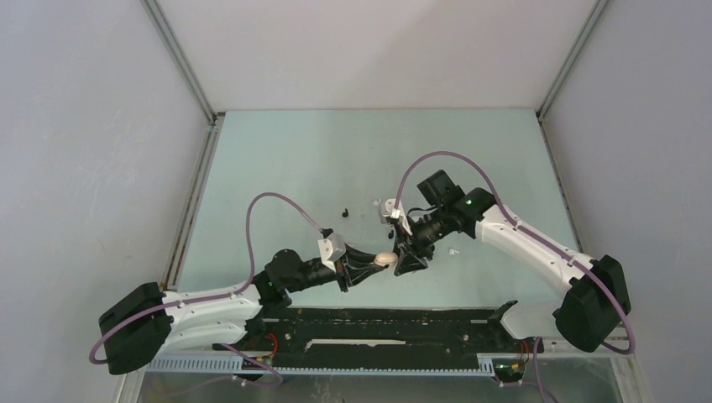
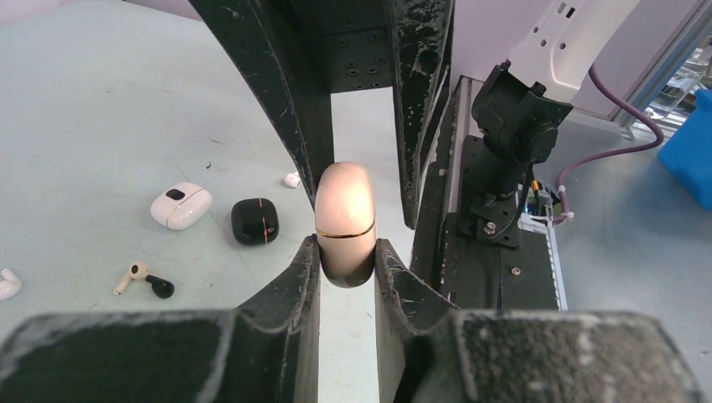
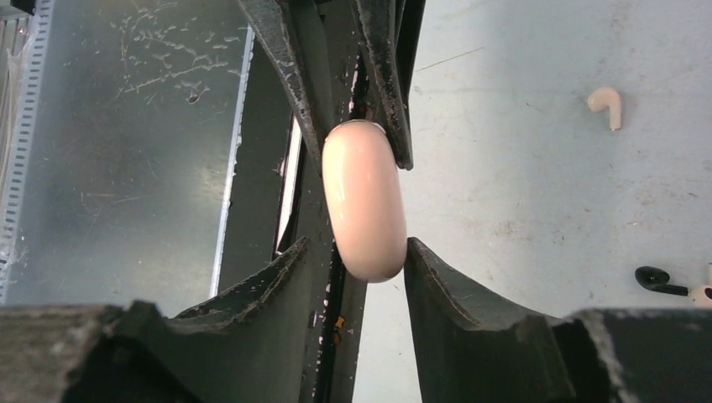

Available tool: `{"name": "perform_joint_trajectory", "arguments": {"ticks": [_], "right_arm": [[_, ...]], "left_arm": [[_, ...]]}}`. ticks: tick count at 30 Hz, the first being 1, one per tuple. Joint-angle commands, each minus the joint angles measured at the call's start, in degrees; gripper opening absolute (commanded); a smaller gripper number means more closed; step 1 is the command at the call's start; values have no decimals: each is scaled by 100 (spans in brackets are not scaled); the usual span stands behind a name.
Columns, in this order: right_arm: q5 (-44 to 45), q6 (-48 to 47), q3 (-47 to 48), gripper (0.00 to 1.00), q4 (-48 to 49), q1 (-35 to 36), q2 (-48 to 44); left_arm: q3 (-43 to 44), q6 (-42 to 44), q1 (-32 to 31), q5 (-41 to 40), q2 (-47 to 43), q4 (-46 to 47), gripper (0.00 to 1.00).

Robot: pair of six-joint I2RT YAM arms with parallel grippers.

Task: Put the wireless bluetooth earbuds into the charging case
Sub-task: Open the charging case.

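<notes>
The left arm (image 1: 210,306) and right arm (image 1: 529,243) wear white shells, black joints and looping purple cables (image 1: 249,227).

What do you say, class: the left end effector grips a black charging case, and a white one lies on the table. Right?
Wrong colour: the left end effector grips a cream charging case, not black, as the left wrist view shows. A white case lies on the table.

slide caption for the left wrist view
Left gripper clamps a closed cream case; white case, black case and loose earbuds lie beyond.
</notes>
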Motion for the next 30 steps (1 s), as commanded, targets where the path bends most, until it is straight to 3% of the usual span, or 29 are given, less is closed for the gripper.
{"name": "perform_joint_trajectory", "arguments": {"ticks": [1,7,10,14,16,30], "right_arm": [[66,103,191,45,263,30,8],[-7,94,310,37,123,23,16],[79,-42,537,22,-197,43,97],[585,-125,761,13,-468,168,80],[882,-111,795,12,-500,271,-5],[1775,34,801,11,-474,701,-83]], "left_arm": [[72,146,-23,20,-1,398,0],[135,123,-23,122,252,453,0],[184,147,-23,143,383,472,2],[236,128,-32,-17,591,501,33],[224,132,-32,-42,692,591,39],[223,305,-124,205,1011,947,39]]}}
